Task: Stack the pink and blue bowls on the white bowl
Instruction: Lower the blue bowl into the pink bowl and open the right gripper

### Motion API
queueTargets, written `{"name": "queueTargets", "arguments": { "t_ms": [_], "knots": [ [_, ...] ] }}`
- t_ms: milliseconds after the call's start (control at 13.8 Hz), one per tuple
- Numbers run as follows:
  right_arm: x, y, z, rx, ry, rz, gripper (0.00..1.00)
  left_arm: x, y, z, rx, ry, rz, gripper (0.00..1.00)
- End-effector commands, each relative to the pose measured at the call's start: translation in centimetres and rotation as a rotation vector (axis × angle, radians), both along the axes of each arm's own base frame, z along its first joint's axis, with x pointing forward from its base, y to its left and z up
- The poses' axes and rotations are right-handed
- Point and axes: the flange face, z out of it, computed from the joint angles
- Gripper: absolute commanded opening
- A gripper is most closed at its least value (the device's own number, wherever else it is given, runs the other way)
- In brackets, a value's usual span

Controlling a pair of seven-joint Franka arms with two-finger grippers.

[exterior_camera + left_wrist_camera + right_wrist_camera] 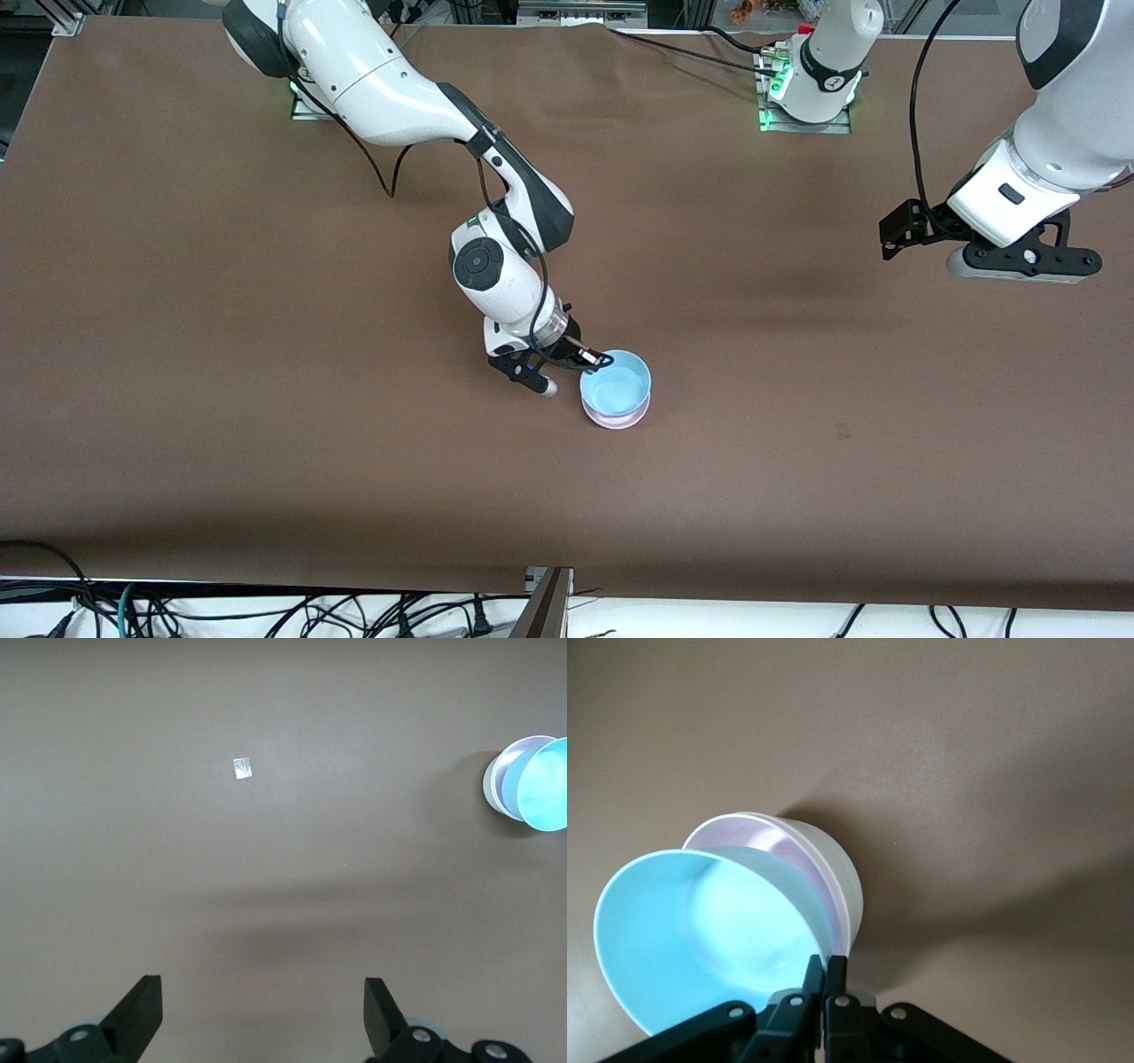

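- Right gripper low at mid-table, fingers pinched on the rim of the blue bowl, on the side toward the right arm's end of the table.
- Front view: blue bowl sits on top of the pink bowl; only a thin pink band shows under it. White bowl not distinguishable from this angle.
- Right wrist view shows more: blue bowl tilted, resting in the pink bowl, which nests inside the white bowl. Fingers closed tight together on the blue rim.
- Left wrist view confirms three layers from a distance: blue, pink, white edge. It also picks up a small pale scrap on the brown table.
- Left gripper spread wide, holding nothing, over bare table; left arm waits toward its own end.
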Motion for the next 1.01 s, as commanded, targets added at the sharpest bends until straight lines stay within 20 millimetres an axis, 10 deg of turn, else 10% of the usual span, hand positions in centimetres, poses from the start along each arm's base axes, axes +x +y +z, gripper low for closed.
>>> {"name": "queueTargets", "arguments": {
  "t_ms": [0, 144, 361, 578, 939],
  "knots": [
    [0.2, 0.7, -0.3, -0.002, -0.021, -0.01, 0.0, 0.3, 0.0, 0.7, 0.003, 0.003, -0.017, 1.0],
    [0.3, 0.6, 0.0, -0.006, -0.021, -0.007, 0.99, 0.3, -0.2, 0.6, 0.003, 0.005, -0.02, 1.0],
    [0.8, -0.8, 1.0, -0.058, 0.041, 0.004, 1.0, 0.3, -0.2, 0.7, 0.003, 0.003, -0.02, 1.0],
    [2.3, -4.9, 8.3, -0.173, 0.086, 0.102, 1.0, 0.2, -0.2, 0.7, 0.003, 0.005, -0.018, 1.0],
    [4.0, -19.2, 16.6, -0.402, 0.233, 0.481, 1.0, 0.4, -0.7, 0.4, -0.035, 0.012, -0.014, 1.0]
  ]
}}
